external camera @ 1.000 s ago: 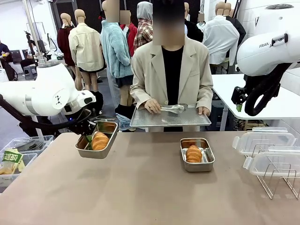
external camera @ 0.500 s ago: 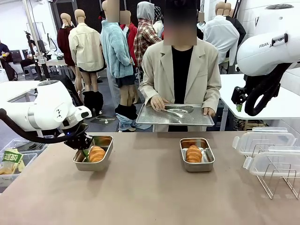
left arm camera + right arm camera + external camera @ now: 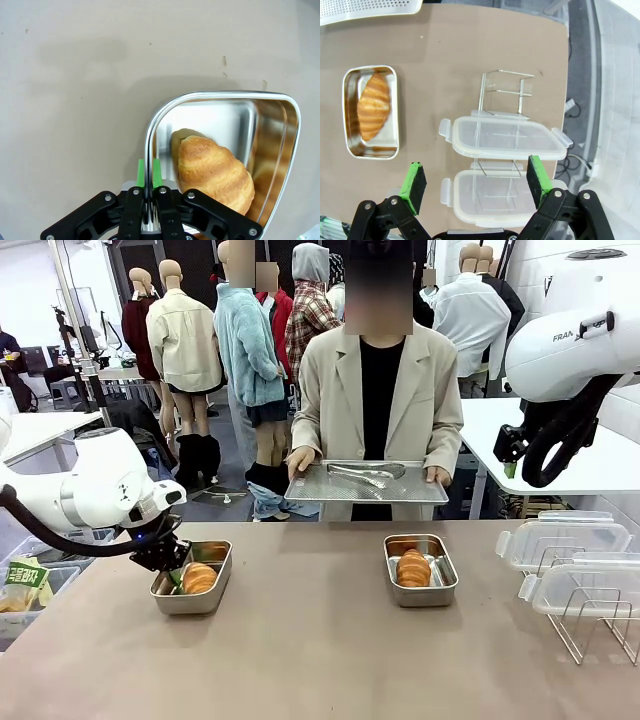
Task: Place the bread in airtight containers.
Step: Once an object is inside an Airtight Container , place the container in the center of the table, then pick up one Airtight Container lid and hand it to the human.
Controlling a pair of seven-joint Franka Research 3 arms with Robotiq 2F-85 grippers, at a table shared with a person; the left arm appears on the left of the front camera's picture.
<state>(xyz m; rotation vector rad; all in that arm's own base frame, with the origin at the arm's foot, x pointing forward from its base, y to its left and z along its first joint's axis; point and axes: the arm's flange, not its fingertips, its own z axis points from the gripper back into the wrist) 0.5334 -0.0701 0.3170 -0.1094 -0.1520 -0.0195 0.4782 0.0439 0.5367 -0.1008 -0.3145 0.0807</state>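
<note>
Left gripper [image 3: 148, 172] pinching the rim of a tin [image 3: 190, 602], lower left, close to the table [image 3: 320, 660] edge! Right gripper [image 3: 476, 179] hangs spread, upper right. The person's perforated tray [image 3: 365, 483] spans the far middle; lids [image 3: 565, 540] on a wire rack [image 3: 585, 630] crowd the right edge. Bare tabletop across the foreground. Second tin [image 3: 421, 597] centre-right, a roll [image 3: 413, 568] in each.

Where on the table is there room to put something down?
Bare table lies between the left tin and the right tin, and along the near edge. It is crowded at the right, with lids on a wire rack, and around the left tin, held by the left end effector.
</note>
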